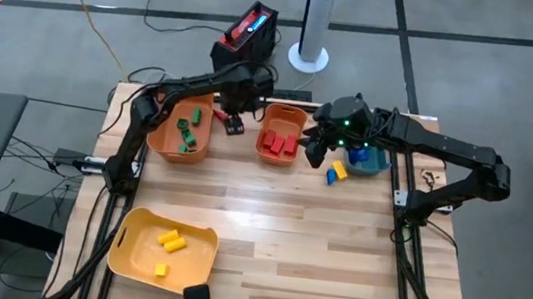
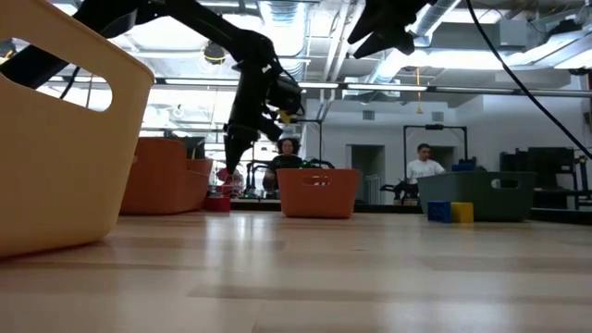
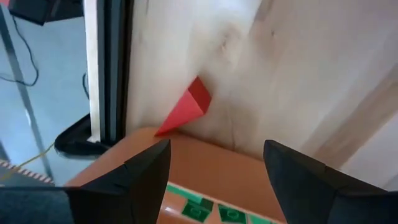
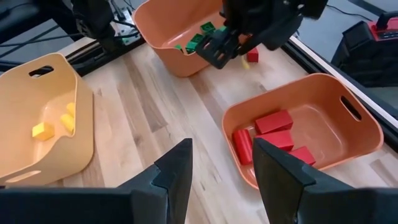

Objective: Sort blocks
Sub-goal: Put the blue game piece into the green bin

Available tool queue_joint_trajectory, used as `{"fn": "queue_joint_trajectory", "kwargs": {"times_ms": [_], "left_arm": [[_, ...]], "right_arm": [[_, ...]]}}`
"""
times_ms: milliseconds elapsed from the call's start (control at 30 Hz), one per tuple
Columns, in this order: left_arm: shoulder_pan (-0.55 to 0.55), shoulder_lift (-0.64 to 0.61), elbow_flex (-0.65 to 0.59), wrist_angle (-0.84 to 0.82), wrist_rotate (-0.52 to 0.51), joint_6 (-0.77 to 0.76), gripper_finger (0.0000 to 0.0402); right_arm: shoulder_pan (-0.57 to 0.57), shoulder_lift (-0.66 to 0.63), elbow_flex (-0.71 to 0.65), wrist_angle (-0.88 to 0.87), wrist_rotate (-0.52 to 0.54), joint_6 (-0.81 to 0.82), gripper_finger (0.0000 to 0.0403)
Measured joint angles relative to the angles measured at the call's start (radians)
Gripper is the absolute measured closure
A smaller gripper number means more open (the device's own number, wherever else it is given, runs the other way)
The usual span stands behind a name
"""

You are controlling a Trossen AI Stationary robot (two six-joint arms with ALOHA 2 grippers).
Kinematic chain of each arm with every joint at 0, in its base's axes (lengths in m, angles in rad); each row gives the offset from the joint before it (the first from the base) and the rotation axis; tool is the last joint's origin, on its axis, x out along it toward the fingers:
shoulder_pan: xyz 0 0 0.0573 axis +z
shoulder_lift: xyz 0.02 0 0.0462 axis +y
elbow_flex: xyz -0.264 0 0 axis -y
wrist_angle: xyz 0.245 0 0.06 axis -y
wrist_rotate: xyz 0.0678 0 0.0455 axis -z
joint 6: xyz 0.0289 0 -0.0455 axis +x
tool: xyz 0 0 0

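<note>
- Overhead, the blocks are lying grouped by colour, which suggests sorting is well along: green blocks (image 1: 186, 132) in the left orange bin (image 1: 161, 142), red blocks (image 1: 276, 144) in the middle orange bin (image 1: 282, 118), yellow blocks (image 1: 168, 242) in the yellow bin (image 1: 135, 245) near the front of the desk (image 1: 297, 234).
- A blue block (image 1: 331, 176) and a yellow one (image 1: 340, 169) are sitting loose on the desk just beside the teal bin (image 1: 372, 162), probably still waiting to be sorted.
- The left claw (image 1: 235, 123) is hanging between the two orange bins, over a loose red block (image 1: 220, 117) on the desk; the right claw (image 1: 315, 151) is hanging between the middle bin and the teal one.
- From desk height, the left arm is reaching down behind the bins towards the red block (image 2: 218, 203), while the blue (image 2: 438, 212) and yellow (image 2: 462, 212) blocks are standing side by side in front of the teal bin (image 2: 490, 196).
- Through the left wrist camera, the left claw (image 3: 217, 168) is standing with fingers apart and empty, above the green bin's rim (image 3: 205, 158); the red block (image 3: 186, 109) is lying on the desk just past that rim, likely the next pick.
- Through the right wrist camera, the right claw (image 4: 222, 163) is holding its fingers partly apart with nothing between them, looking over the red blocks (image 4: 273, 122) in their bin (image 4: 348, 134).
</note>
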Motion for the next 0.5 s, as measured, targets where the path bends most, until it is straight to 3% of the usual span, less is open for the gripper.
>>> {"fn": "queue_joint_trajectory", "kwargs": {"times_ms": [333, 500], "left_arm": [[-0.117, 0.001, 0.0, -0.019, -0.009, 0.012, 0.0166], [-0.122, 0.08, 0.015, -0.035, -0.039, 0.023, 0.0168]], "right_arm": [[0.0, 0.0, 0.0, 0.016, 0.002, -0.01, 0.0223], [0.003, 0.0, 0.0, 0.017, 0.003, -0.01, 0.0223]]}}
